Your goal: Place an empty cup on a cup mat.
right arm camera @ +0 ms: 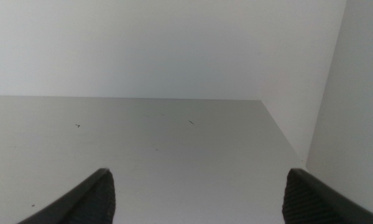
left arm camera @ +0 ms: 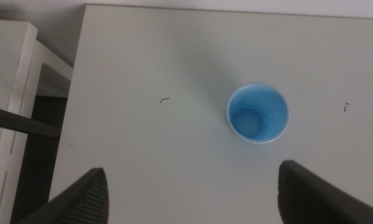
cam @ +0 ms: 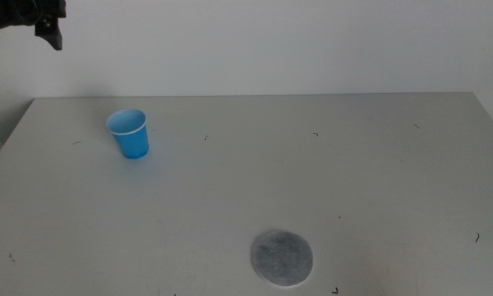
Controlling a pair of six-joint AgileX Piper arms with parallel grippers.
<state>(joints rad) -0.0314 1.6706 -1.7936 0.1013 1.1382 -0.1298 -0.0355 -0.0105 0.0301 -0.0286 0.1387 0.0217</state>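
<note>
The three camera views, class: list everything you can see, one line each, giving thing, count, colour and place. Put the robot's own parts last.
cup: one, bright blue with a thin white rim, upright and empty, far left part of the table.
cup mat: one, mottled grey with a pale edge, flat near the table's front edge, well apart from the cup.
table: one, pale grey with small dark marks, under both.
white shelf: one, white, beside the table's edge in the left wrist view.
left end effector: one, dark, jaws open, raised above the cup.
right end effector: one, dark, jaws open, over bare table, away from both things.
</note>
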